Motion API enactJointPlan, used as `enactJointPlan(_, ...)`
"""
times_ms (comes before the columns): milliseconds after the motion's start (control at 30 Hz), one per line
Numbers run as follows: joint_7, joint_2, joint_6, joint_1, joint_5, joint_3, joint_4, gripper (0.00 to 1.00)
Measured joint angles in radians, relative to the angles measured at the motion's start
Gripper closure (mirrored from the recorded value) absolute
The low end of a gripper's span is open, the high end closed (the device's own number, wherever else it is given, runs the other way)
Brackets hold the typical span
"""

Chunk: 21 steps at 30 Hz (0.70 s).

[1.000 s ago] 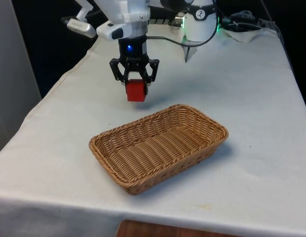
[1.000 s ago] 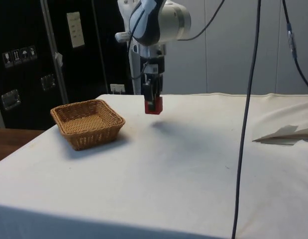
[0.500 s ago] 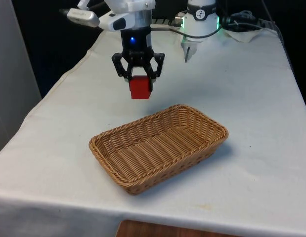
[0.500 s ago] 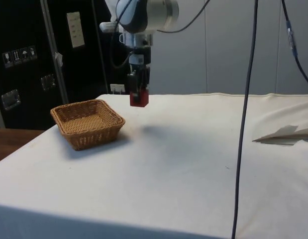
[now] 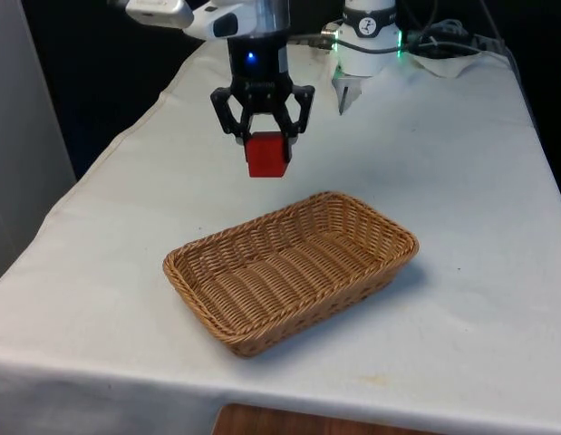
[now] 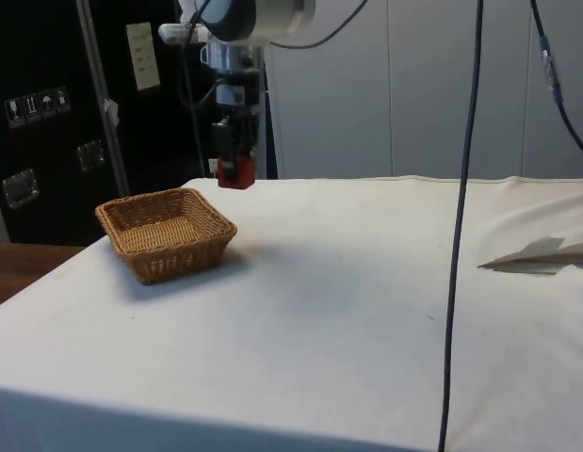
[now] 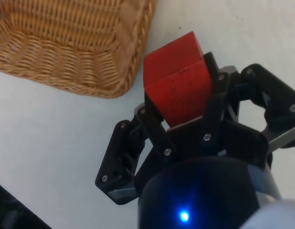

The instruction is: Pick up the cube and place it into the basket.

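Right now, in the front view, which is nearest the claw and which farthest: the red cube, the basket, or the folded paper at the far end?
1. Red cube: held in the gripper.
2. Basket: below, toward the table's near end.
3. Folded paper: far end, toward the front view's right.

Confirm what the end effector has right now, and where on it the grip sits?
The end effector is shut on the red cube, fingers clamping two opposite side faces over most of their height, the cube hanging free above the table, short of the basket.
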Motion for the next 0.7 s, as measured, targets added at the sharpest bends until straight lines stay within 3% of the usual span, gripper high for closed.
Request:
enactJointPlan(200, 0.016, 0.025, -0.022, 0.0, 0.0, 0.007, 0.054, 1.0)
enactJointPlan(700, 0.066, 0.141, -0.103, 0.0, 0.002, 0.016, 0.266, 1.0)
